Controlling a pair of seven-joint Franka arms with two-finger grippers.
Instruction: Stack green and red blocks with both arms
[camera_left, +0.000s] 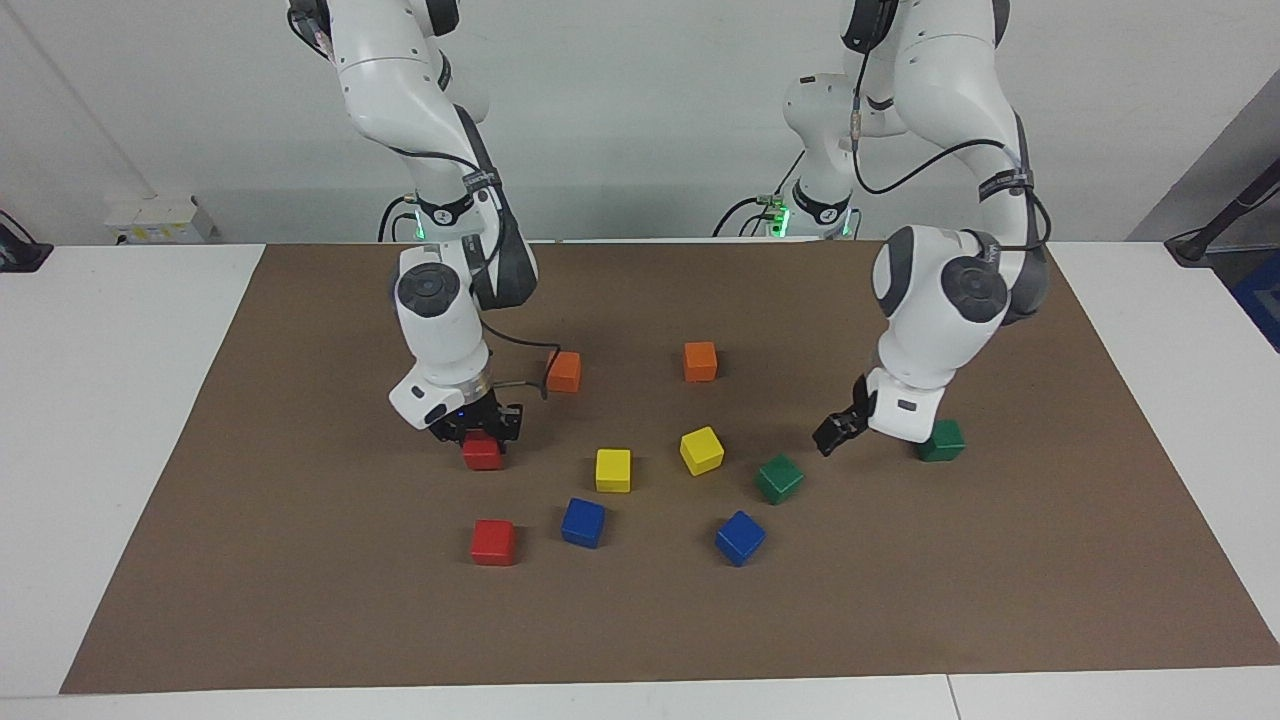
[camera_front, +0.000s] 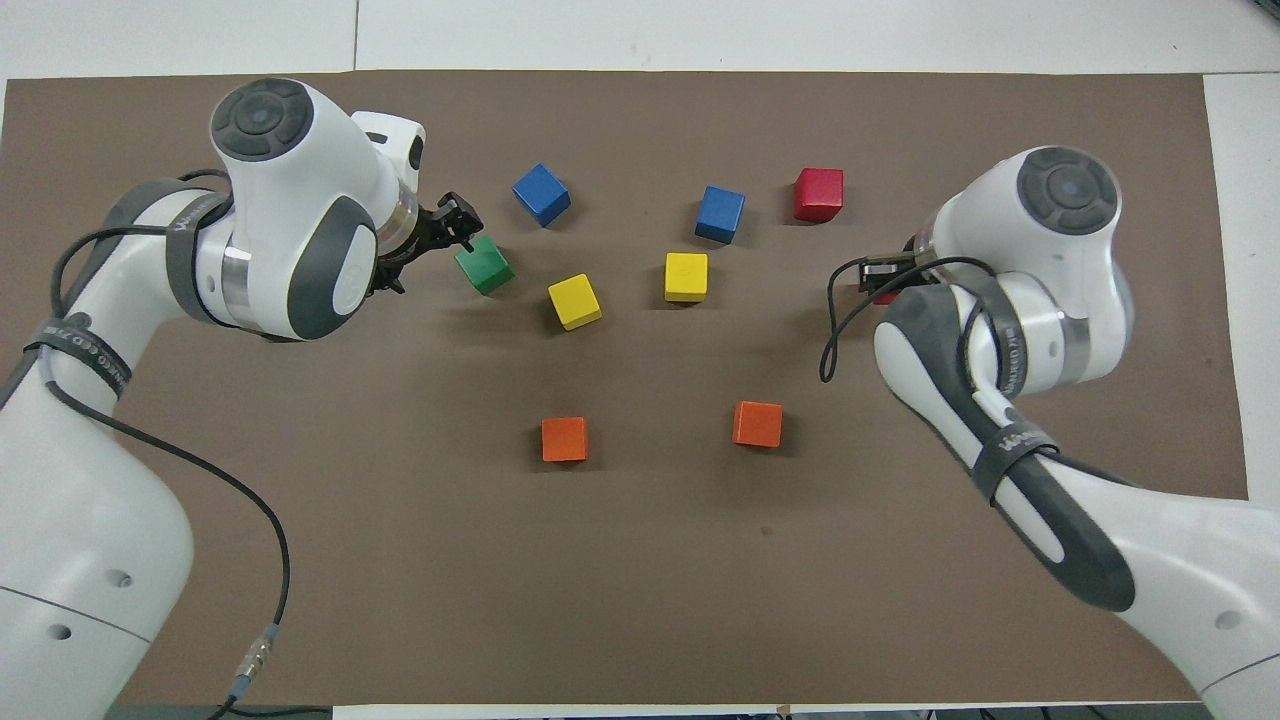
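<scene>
While the brown mat (camera_left: 300, 600) covers most of the white worktop (camera_left: 110, 420), both arms are down among the cubes. The right arm (camera_left: 440, 310) carries its pincer (camera_left: 480, 432) low over the mat at its own end, clamped together on a red cube (camera_left: 481, 452) that sits between the fingertips; in the overhead view only a sliver of that cube (camera_front: 884, 296) shows beside the wrist. The second red cube (camera_left: 493, 541) lies on the mat farther from the robots than this pincer, near but apart from it. An orange cube (camera_left: 564, 371) lies well apart from the same pincer, nearer to the robots.

The left arm (camera_left: 940, 300) holds its pincer (camera_left: 835, 433) above the mat with fingers apart and nothing between them. One green cube (camera_left: 779, 477) lies just beside this pincer, toward the table's middle; from overhead the fingertips (camera_front: 458, 215) stand right at that cube (camera_front: 484, 265), yet the facing view shows a gap. The other green cube (camera_left: 942, 440) rests on the mat beside the left wrist, toward the left arm's end, partly hidden by it, and apart from the pincer.

Between the two pincers lie two yellow cubes (camera_left: 613, 469) (camera_left: 701, 450), two blue cubes (camera_left: 583, 522) (camera_left: 740, 537) and a second orange cube (camera_left: 700, 361).
</scene>
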